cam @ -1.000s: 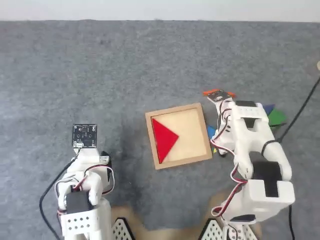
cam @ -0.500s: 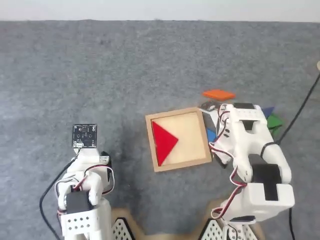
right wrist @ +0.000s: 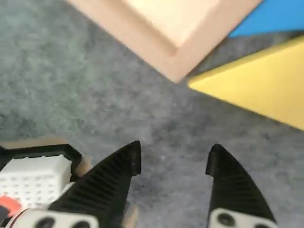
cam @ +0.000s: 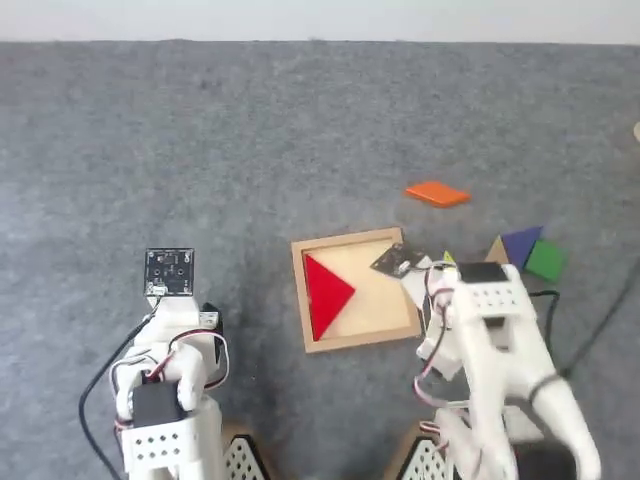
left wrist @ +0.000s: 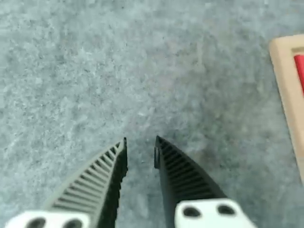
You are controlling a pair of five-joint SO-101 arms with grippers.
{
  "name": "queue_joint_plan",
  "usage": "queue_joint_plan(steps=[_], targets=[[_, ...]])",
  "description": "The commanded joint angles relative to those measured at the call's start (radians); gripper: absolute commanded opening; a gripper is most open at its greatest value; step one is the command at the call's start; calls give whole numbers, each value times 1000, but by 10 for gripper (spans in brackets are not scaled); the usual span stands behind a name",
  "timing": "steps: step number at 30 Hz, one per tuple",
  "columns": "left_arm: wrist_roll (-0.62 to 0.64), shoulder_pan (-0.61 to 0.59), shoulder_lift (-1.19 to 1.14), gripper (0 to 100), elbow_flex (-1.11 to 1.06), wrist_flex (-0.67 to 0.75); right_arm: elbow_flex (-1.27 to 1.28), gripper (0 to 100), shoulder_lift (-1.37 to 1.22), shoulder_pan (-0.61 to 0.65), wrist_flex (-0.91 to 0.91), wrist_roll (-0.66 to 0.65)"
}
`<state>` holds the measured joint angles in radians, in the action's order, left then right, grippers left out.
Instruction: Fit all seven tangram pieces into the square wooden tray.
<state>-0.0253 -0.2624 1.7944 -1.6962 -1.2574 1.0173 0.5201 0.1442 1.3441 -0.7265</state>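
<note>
The square wooden tray (cam: 380, 295) lay on the grey felt mat (cam: 200, 140), turned slightly askew. Inside it, a red triangular piece (cam: 325, 290) lay flat against the tray's left wall, with the rest of the tray floor bare. An orange parallelogram piece (cam: 437, 193) lay apart from the tray, beyond its far right corner. A purple triangular piece (cam: 520, 245) and a green square piece (cam: 546, 260) lay together, well to the right of the tray.

In the right wrist view, a blue piece (right wrist: 273, 16) lay against the tray's outer edge. A yellow triangular piece (right wrist: 256, 92) lay just beside one of its corners.

The right arm (cam: 490, 320) stood at the tray's right side. The right gripper (right wrist: 175, 148) hung over bare mat just off that corner, its fingers wide apart and holding nothing.

The left arm (cam: 170, 330) stood well to the left of the tray. The left gripper (left wrist: 140, 141) pointed down at the mat near the tray's left rim, its fingers a narrow gap apart and empty.
</note>
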Motion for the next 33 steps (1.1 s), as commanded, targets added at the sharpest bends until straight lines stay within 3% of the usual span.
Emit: queue_joint_plan(steps=[1, 7, 13, 19, 22, 33], targets=[[-2, -3, 20, 93, 13, -3, -75, 231, 180, 4, 74, 63], [-2, -3, 20, 93, 13, -3, -324, 233, 131, 2, 107, 249], [-2, -3, 20, 93, 13, -3, -423, 239, -182, -62, -91, 419], [-2, -3, 20, 93, 13, -3, -428, 375, -426, -70, -260, 617], [-2, -3, 20, 93, 13, -3, -428, 379, -470, -68, -311, 701], [-2, -3, 20, 93, 13, -3, -417, 379, -573, -68, -349, 746]])
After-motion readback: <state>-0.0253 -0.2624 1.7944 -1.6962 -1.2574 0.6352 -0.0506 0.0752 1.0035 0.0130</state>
